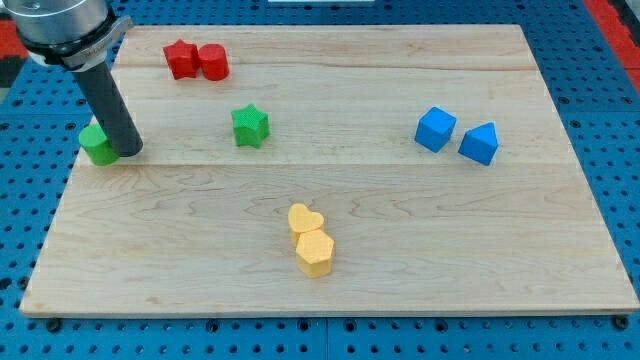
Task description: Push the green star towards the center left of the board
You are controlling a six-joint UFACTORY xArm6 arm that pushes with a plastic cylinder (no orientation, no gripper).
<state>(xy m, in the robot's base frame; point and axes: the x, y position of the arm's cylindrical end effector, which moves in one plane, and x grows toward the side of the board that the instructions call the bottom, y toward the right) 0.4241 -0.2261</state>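
Touching green block (97, 145) at left edge: my tip (130, 153) | green star (250, 126) apart, rightward | pincer: none, bare rod

Rod upright, my tip (131, 153) on board

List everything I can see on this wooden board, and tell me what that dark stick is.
Pale wooden board: one, on a blue pegboard surface.
Red blocks: two, touching, near the view's top left; shapes unclear.
Green star block: one, left of centre in the view's upper half.
Green block: one, at the view's left edge, partly hidden, shape unclear.
Blue blocks: two, side by side, at the view's right.
Yellow blocks: two, touching, bottom centre; the upper one is heart-shaped.
Dark rod: one, from the view's top left; my tip is against the green block's right side, well left of the star.
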